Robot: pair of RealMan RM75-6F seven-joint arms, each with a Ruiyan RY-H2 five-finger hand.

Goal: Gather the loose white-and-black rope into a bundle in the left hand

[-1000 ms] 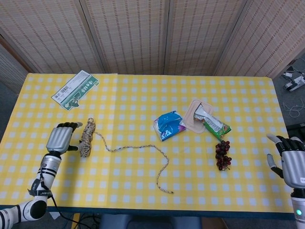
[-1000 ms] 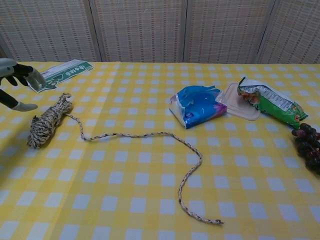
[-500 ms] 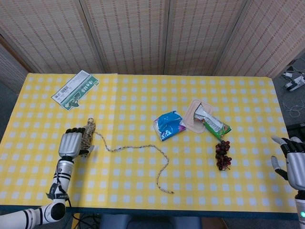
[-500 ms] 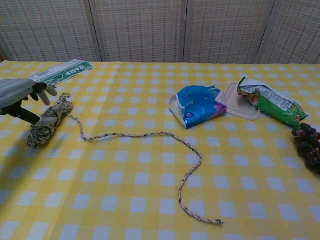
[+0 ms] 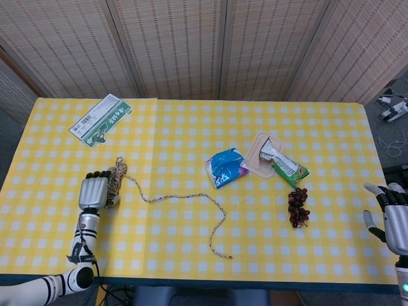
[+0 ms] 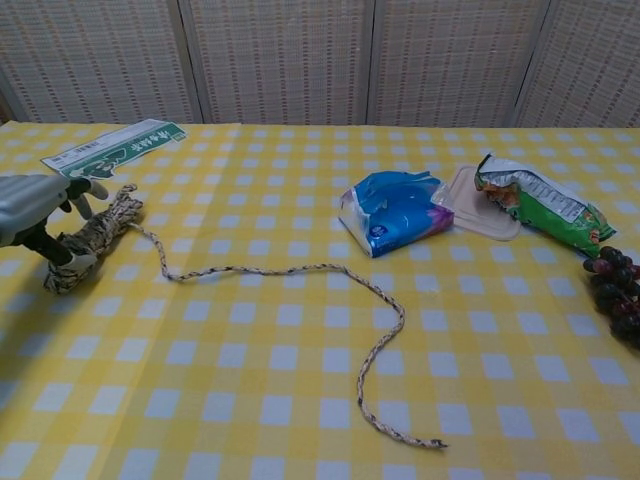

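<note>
Since a second ago the left hand (image 5: 94,190) has come in from beside the coiled part of the rope (image 5: 115,180) and now lies over it. In the head view its fingers are curled down around the coil, which peeks out at the hand's right edge and above the fingertips; half a second ago the hand was already there, and it sits a little lower on the coil now. The loose tail of the rope runs off to the right in the same wavy line as before, ending near the front edge of the table (image 5: 191,127). The right hand (image 5: 393,215) stays near the right edge of the frame (fingers apart, holding nothing).

In the chest view the left hand (image 6: 35,212) grips the bundle (image 6: 95,232) at the far left, dark fingers wrapped over the cord; earlier it hovered clear of it. The blue packet (image 6: 392,212), the green snack bag (image 6: 535,205) and the grapes (image 6: 617,290) lie unchanged.
</note>
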